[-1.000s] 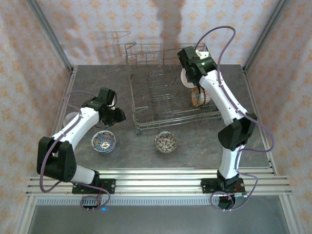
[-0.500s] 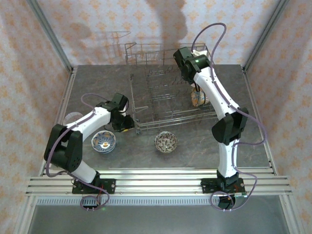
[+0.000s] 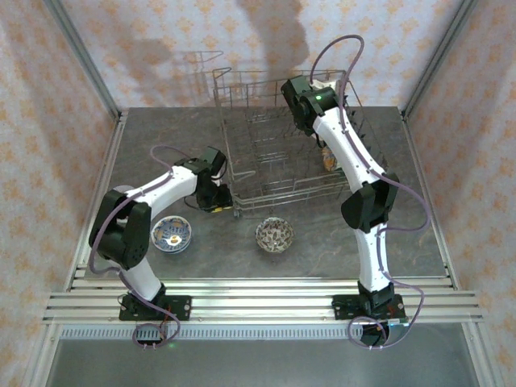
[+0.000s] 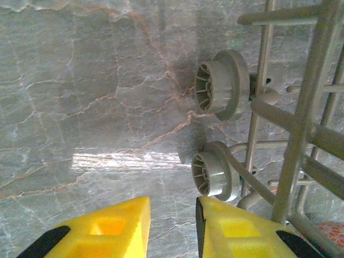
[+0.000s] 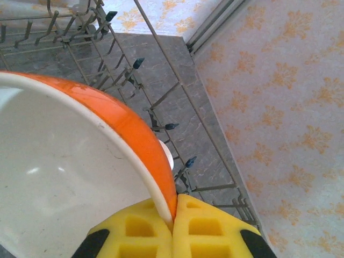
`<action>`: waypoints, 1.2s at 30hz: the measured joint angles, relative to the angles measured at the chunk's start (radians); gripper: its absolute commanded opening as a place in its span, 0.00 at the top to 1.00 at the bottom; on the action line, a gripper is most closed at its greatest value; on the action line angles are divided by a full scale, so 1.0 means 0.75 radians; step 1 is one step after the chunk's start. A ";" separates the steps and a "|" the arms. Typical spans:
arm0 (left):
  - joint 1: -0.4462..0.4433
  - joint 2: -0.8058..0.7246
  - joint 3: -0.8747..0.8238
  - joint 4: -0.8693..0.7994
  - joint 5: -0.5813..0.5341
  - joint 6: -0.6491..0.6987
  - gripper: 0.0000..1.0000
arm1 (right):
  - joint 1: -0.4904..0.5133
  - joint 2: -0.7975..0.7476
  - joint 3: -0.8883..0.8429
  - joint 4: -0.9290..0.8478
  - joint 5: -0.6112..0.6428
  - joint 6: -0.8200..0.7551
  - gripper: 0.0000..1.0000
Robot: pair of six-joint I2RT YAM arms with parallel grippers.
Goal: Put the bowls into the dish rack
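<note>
Overhead, we see the dish rack standing on the grey marbled table, with the left arm reaching to its near left corner. Our left gripper hangs low over the stone there, its yellow fingers spread apart with nothing between them, just beside two small grey wheels under the rack's frame. Our right gripper is up over the far side of the rack, its fingers pressed together on the rim of an orange bowl with a white inside, the wire tines below it. On the table in front of the rack sit a blue-and-white bowl and, well apart to its right, a brown-patterned bowl. Another patterned bowl sits inside the rack at its right side, partly hidden behind the right arm.
</note>
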 measured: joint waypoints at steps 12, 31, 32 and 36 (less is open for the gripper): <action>-0.023 0.004 0.022 0.023 -0.065 -0.007 0.65 | 0.015 0.014 -0.028 -0.131 0.232 0.072 1.00; 0.067 -0.164 -0.034 0.203 -0.099 0.008 0.64 | 0.059 0.264 -0.006 -0.352 0.518 0.452 1.00; 0.067 -0.166 -0.036 0.203 -0.099 0.008 0.64 | 0.066 0.270 -0.006 -0.352 0.529 0.462 1.00; 0.069 -0.184 -0.047 0.204 -0.101 0.008 0.63 | 0.082 0.273 -0.021 -0.352 0.564 0.483 1.00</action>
